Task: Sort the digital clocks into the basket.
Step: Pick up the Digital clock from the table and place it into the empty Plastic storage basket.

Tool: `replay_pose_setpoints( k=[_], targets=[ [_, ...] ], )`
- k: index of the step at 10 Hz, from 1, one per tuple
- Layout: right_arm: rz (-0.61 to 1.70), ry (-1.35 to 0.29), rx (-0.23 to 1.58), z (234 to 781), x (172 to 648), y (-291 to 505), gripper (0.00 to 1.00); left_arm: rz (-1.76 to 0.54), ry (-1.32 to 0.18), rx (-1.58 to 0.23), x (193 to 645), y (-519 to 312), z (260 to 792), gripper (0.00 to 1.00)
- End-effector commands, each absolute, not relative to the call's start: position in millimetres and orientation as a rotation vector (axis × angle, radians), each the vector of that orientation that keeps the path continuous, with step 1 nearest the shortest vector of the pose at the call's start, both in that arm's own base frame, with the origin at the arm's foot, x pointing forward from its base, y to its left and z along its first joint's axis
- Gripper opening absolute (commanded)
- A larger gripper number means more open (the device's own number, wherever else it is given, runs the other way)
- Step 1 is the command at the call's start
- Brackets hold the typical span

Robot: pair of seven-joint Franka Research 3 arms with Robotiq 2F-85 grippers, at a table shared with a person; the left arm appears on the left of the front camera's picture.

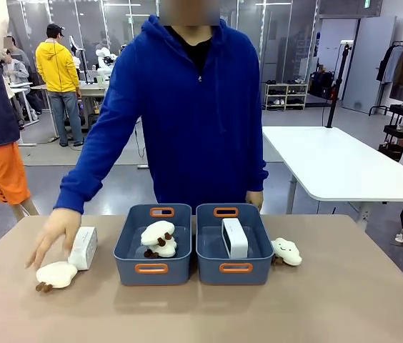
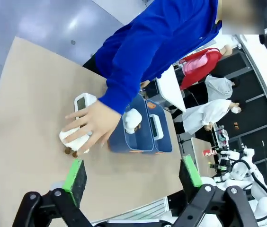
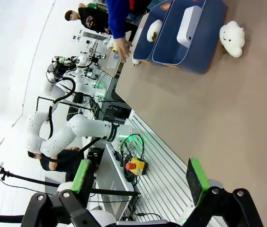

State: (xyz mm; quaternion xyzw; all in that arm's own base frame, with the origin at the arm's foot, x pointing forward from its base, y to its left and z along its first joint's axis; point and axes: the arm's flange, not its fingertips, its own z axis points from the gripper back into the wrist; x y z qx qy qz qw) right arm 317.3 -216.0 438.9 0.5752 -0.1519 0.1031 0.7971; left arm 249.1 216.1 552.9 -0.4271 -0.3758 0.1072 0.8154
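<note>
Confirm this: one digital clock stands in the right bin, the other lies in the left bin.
No. The other digital clock is not in the left bin; it sits on the table left of it, by the person's hand, per the front view. The first clock does stand in the right bin.

Bright, even light from overhead fills the room, and strip lamps mirror in the glass partition wall point(image 1: 87, 18) far behind. The two blue-grey rectangular plastic bins point(image 1: 126, 271) throw only soft, short shadows on the matte tan table top point(image 1: 330, 307). My front view is sharp throughout. My wrist cameras bend straight lines strongly toward the corners. From my left wrist, pale glare patches lie on the grey floor point(image 2: 29, 19). From my right, the white background surface point(image 3: 5, 71) is washed out.
</note>
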Motion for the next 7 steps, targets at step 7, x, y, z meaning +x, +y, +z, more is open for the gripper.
replay_pose_setpoints(
  k=[7],
  targets=[
    [0.241,-0.336,1.229,439,315,-215,1.0,0.206,-0.783,-0.859,265,196,553,1.0]
  ],
)
